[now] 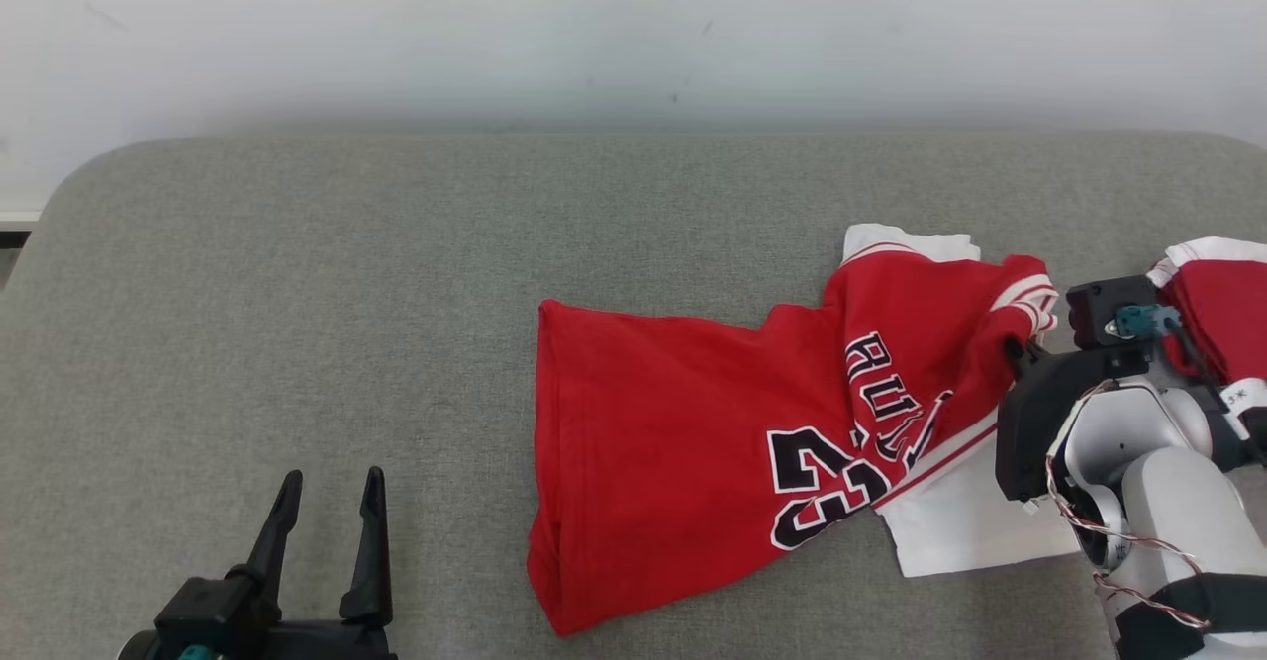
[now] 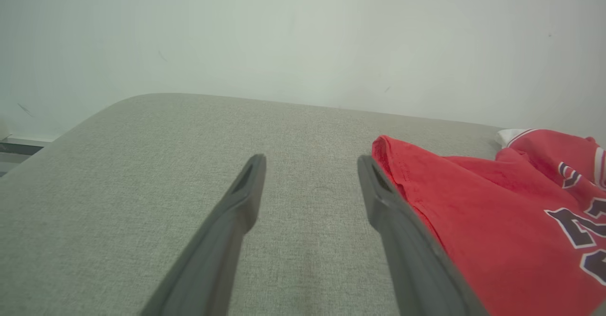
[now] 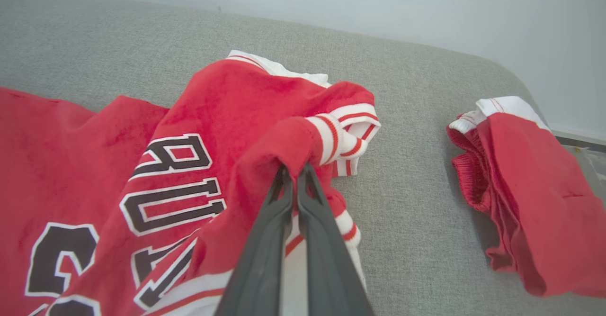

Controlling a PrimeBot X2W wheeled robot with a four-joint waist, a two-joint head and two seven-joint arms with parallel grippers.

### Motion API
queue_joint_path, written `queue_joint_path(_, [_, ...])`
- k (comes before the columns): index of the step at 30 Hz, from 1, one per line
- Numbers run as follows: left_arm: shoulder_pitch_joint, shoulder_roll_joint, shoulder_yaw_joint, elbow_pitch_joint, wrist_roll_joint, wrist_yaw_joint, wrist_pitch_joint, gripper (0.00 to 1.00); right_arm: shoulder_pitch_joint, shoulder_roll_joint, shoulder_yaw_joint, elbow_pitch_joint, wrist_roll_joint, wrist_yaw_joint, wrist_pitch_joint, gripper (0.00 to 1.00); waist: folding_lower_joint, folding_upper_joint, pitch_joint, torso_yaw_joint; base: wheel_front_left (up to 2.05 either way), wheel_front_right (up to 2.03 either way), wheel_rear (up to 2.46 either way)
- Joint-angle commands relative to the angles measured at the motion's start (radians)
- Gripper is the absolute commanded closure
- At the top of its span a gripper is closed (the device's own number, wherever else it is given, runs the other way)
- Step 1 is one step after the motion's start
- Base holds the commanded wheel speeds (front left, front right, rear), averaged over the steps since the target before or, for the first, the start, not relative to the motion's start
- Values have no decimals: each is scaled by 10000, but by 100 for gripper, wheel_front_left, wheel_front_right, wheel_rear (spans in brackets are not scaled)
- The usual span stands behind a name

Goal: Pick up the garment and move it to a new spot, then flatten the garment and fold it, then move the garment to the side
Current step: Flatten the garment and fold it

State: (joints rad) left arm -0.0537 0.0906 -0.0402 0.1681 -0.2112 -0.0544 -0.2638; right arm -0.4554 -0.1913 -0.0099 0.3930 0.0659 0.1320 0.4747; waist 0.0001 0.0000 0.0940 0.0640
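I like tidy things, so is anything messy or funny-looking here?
Yes. The red jersey lies rumpled, not flat: its top part is folded over so the letters bunch up, where the right hand pinches a fold by the striped trim. A second red garment sits apart in a heap.

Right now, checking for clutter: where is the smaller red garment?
The smaller red garment lies at the head view's far right on the grey fabric surface, apart from the red jersey.
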Motion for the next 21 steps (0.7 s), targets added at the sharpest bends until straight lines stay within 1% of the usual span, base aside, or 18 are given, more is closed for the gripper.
queue_joint_path(1, [-111,13,6,36,122,-46,-6,0,-76,-131,99,258,-114,-30,-118,100,-1,0,-11,64,0,0,0])
queue_joint_path(4, [-100,4,23,106,122,-37,-6,0,-328,-304,193,968,-378,-30,-305,100,-1,0,-92,97,0,0,0])
queue_joint_path(6, [-39,-10,3,145,147,-41,-6,0,-390,-386,87,1400,-630,-30,-593,0,-1,0,-175,117,0,0,0])
queue_joint_path(10, [119,-27,25,212,135,-43,-6,0,-414,-226,-347,1891,-1017,-30,-1476,0,-1,0,-385,90,0,0,0])
queue_joint_path(13, [269,-38,66,239,140,-11,-6,0,-136,-126,-687,1802,-1286,-30,-2385,0,-1,0,-621,25,0,0,0])
queue_joint_path(17, [521,-11,163,186,126,61,-6,0,484,95,-866,1163,-1669,-30,-3653,0,-1,0,-927,-185,0,0,0])
queue_joint_path(21, [743,2,235,118,99,91,-6,0,1452,401,-562,183,-1873,-30,-4895,0,-1,0,-1142,-457,0,0,0])
